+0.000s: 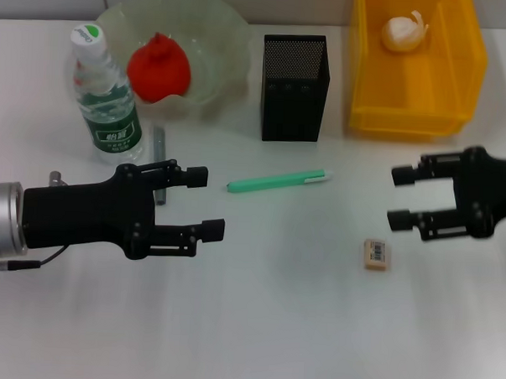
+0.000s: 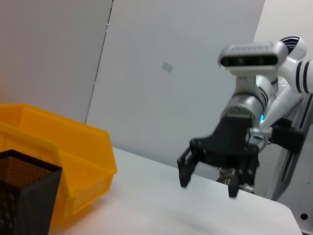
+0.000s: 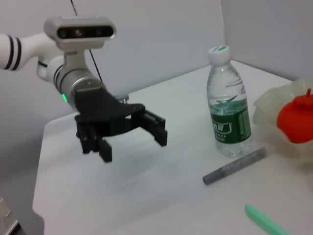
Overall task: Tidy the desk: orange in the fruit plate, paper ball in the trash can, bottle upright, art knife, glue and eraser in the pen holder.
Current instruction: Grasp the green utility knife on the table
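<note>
The head camera looked steeply down on the counter [image 1: 272, 325], both arms reaching in from the sides. Each wrist camera sat low, facing across the counter at the opposite arm: the left one shared the trash can [image 2: 73, 152], the right one the bottle [image 3: 228, 105].

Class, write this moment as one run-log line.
orange: in fruit plate | paper ball: in trash can | bottle: upright | eraser: on desk | left gripper, right gripper: open, empty
</note>
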Motion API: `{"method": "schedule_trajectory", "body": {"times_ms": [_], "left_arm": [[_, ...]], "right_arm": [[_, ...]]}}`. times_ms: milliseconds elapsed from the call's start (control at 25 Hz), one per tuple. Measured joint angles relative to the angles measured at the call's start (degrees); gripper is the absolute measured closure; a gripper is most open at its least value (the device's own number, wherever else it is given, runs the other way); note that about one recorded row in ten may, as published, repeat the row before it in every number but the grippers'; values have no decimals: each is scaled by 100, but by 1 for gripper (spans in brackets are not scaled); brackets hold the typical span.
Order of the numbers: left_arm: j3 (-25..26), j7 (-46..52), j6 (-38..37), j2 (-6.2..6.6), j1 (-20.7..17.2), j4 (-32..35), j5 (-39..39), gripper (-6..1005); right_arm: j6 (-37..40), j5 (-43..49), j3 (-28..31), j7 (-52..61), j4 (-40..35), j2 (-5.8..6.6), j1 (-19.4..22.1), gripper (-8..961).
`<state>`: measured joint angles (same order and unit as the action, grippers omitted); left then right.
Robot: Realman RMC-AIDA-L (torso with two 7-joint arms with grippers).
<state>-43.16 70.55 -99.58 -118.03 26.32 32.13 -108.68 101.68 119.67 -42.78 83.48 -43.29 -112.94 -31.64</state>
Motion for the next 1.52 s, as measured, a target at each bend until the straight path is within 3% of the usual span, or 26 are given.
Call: {"method": "schedule_trajectory", "body": {"times_ms": [240,320,440,520,840,960,1040,1240,1520], "left_arm": [[13,526,-211,0,146,439,29,150],[13,526,-211,0,146,439,29,150],[-10,1243,-431,-5,310,1109,34,153],[-23,1956,-456,-7,530,1696,10,155],[-269,3089,-323,-9,1225,2643,-618,156],[-681,3733,-223,-29,1743,3203,-1261,156],[-963,3952,-134,-35,1975,3308,-1523,156],[-1610,4298,288,-60,2445,3284,-2030,155],[-2302,4659,785,-89,2772,3155,-2508,155]], "right_arm": [[-163,3,21,-505,174,-209,418,243],[-203,3,15,-529,226,-216,428,243],[-323,12,-34,-565,439,-211,425,244],[-367,57,-45,-591,463,-214,425,244],[-576,125,77,-1089,592,-273,439,244],[-654,109,192,-1159,594,-309,453,244],[-828,102,339,-1223,511,-398,522,244],[-1029,99,578,-1307,436,-464,626,244],[-1101,95,939,-1384,417,-495,682,245]]}}
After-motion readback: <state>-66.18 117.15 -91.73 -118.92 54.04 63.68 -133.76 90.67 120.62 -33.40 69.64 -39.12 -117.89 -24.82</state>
